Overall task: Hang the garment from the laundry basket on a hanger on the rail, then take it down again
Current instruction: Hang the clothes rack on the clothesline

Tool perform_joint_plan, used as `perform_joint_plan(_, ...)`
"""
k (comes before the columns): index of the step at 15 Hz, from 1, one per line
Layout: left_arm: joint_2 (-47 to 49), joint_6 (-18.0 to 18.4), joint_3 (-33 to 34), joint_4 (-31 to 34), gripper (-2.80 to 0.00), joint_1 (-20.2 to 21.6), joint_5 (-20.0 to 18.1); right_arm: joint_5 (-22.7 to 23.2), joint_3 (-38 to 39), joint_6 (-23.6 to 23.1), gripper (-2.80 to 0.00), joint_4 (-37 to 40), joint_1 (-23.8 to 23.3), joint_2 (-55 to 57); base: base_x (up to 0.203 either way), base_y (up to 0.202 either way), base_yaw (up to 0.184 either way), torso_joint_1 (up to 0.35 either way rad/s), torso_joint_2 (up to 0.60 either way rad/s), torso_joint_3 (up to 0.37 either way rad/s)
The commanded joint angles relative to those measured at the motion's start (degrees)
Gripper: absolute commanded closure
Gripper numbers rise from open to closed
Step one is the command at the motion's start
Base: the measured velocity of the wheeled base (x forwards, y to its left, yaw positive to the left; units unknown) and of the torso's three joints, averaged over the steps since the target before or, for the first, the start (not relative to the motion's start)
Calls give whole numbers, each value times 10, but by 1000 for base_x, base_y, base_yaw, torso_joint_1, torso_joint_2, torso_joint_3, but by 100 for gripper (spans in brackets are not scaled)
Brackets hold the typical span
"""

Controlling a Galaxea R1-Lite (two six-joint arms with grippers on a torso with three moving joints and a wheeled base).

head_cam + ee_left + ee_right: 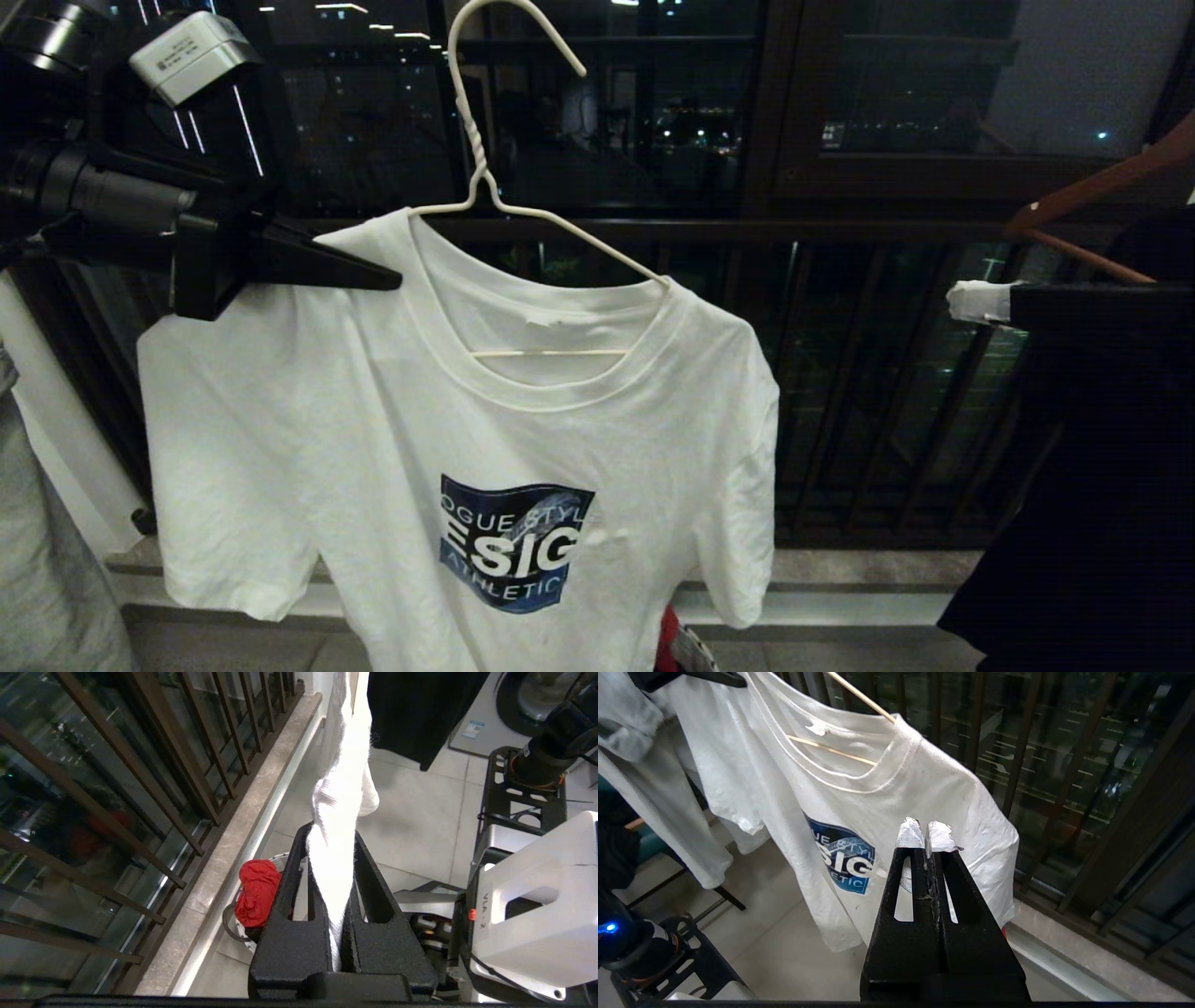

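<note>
Left claw (373, 277) is clamped on the garment (448, 467) at its shoulder seam, coming in from the left side of the head view. In the left wrist view the white cloth runs straight up between the two black fingers (373, 896), pinched tight.

Garment sits on the hanger (485, 187): collar draped over both wire arms, lower bar visible through the neck opening, chest print facing the head camera. Hanger hook reaches the top edge of the head view; cannot tell from here whether it is on the rail. Hanger tilts, with the side near the left claw higher.

Right claw (926, 833) is closed on nothing, white-wrapped tips pressed together. It hangs in front of the garment's far sleeve, apart from the cloth. In the head view its tip (976, 301) shows at right, well clear of the shirt.

Laundry basket (243, 931) is on the floor below by the window sill, with a red cloth (256, 892) bunched in it. A black garment (1102, 448) hangs at right on a brown wooden hanger (1092, 210). Dark window railing (840, 229) behind everything.
</note>
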Motion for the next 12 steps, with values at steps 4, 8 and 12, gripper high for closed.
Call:
perform_joint_plan(4,-47,3,75,2,0,-2,-4,-2,0,1,0,0,-1,-1,0,0,0,270,-581,-317)
perform_joint_plan(8,-119,6,197,-14,0,-6,-4,-2,0,0,0,0,-1,-1,0,0,0,184,-377,-205)
perform_joint_plan(12,-204,5,261,-20,0,-6,-5,-2,0,0,0,0,0,-2,0,0,0,159,-337,-176)
